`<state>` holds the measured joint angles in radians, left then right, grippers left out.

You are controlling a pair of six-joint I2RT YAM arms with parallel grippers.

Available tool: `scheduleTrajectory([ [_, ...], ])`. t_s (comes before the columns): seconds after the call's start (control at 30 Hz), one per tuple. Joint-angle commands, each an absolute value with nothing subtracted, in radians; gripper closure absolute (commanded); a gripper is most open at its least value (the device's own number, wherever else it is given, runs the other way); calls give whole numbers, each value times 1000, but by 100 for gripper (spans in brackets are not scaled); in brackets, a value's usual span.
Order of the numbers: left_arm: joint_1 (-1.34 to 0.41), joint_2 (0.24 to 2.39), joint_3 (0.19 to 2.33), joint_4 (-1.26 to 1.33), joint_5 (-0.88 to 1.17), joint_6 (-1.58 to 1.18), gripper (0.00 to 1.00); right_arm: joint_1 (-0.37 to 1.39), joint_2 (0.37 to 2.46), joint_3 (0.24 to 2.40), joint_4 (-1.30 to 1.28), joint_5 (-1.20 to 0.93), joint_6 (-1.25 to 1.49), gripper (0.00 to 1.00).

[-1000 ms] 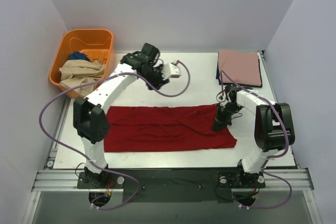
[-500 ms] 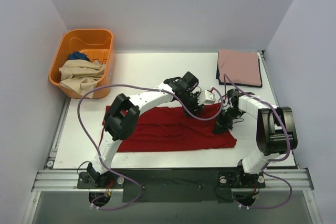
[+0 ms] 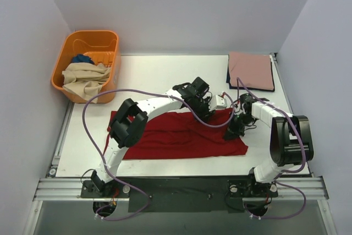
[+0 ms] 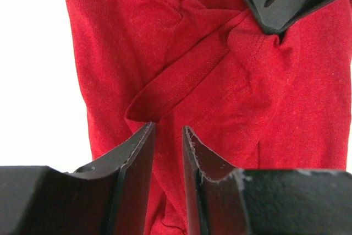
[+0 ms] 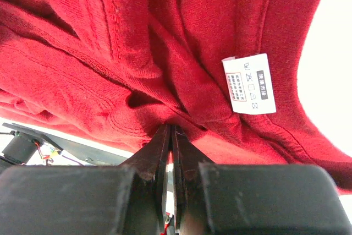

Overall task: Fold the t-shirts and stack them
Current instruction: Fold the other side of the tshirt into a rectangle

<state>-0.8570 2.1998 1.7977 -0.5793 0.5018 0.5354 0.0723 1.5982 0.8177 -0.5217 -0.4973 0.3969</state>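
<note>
My left gripper point(image 3: 209, 113) has moved a long way. A second ago it hung over bare table point(image 3: 148, 72) on the far side; half a second ago it had swung across to the far right part of the red shirt point(image 3: 176, 136), and it has barely shifted since. In the wrist view its fingers point(image 4: 137, 152) stand a narrow gap apart just above the cloth, with nothing between them. A folded hem lies right in front of the tips.

My right gripper point(image 3: 234, 131) has held almost the same spot the whole second, on the shirt's right end. Its jaws are pressed together on a gathered pinch of red cloth point(image 5: 110, 70), beside a white care label point(image 5: 248, 83).

The red shirt lies as a long band across the near half of the table, much as before.

The folded pink shirt point(image 3: 252, 70) sits on a navy one point(image 3: 229, 76) at the far right corner. The beige point(image 3: 85, 75) and blue point(image 3: 82, 59) shirts are in the basket point(image 3: 88, 34) at far left, unchanged.
</note>
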Motion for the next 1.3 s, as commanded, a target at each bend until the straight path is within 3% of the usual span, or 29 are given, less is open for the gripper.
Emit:
scheduleTrajectory([
  [0.0,-864,2207,1775,-506,453,526,62,61,1545,810,-552,-509,405,100],
  [0.17,-868,2218,1770,-465,383,523,59,58,1545,813,-552,-520,406,100],
  [0.23,-870,2220,1763,-463,387,505,69,58,1549,818,-552,-525,407,100],
  [0.27,-870,2218,1766,-471,394,500,86,58,1551,818,-551,-525,407,100],
  [0.33,-865,2215,1785,-507,419,492,100,57,1552,819,-555,-522,405,100],
  [0.67,-779,2149,1884,-751,673,426,100,35,1568,811,-572,-528,376,100],
  [1.17,-759,1970,1566,-778,764,452,100,80,1557,773,-598,-523,362,100],
  [1.23,-764,1974,1531,-767,758,482,100,81,1552,776,-600,-523,361,89],
  [1.27,-765,1977,1522,-750,741,479,100,81,1548,778,-603,-528,360,78],
])
